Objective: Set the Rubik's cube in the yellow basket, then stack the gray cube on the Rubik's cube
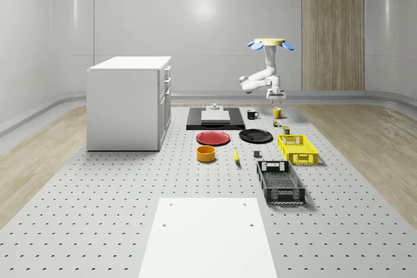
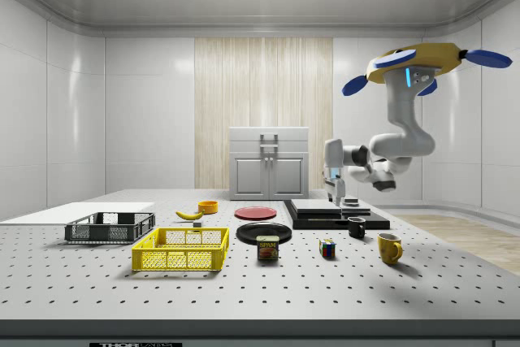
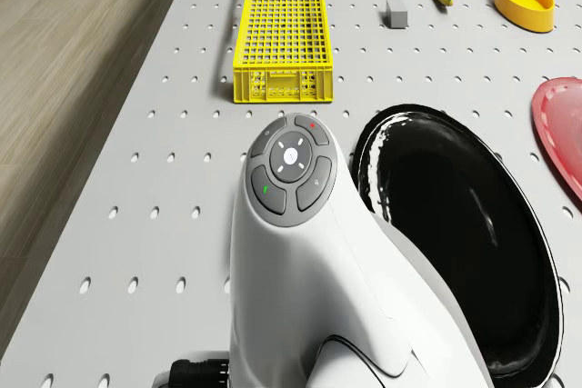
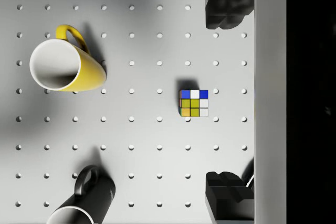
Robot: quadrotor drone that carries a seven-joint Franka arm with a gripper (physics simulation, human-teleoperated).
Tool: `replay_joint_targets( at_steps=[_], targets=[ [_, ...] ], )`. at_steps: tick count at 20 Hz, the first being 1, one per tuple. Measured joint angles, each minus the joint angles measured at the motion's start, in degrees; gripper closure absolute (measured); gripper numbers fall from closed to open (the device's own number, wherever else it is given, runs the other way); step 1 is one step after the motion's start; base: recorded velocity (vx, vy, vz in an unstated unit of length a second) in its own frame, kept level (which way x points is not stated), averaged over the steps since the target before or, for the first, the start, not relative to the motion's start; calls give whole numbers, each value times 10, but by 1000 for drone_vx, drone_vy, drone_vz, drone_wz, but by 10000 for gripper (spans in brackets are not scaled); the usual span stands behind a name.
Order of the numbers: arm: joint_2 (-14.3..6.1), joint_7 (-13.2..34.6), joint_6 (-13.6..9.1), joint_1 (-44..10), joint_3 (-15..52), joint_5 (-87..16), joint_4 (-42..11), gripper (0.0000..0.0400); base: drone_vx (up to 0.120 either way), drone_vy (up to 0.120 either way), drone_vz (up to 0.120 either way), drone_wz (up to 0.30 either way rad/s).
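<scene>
Nothing was done yet: your drone [image 1: 268, 43] hovered over the desk's [image 1: 98, 226] far end, fingers [image 4: 227, 8] wide and seemingly empty above the Rubik's cube [image 4: 193, 103]; yellow basket [image 1: 298, 148] and gray cube [image 3: 396, 13] awaited.

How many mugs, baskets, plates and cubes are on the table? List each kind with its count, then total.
Mugs: 2, yellow mug, black mug
Baskets: 2, yellow basket, black basket
Plates: 2, red plate, black plate
Cubes: 2, Rubik's cube, gray cube
Total: 8
</scene>
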Motion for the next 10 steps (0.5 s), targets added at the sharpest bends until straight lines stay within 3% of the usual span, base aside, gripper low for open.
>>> replay_joint_targets(
  at_steps=[2,10],
  targets=[
    [-6,2,5,-3,2,3,0,0,100,0,-120,0],
    [-29,10,26,-11,10,15,2,0,0,0,-120,0]
  ],
)
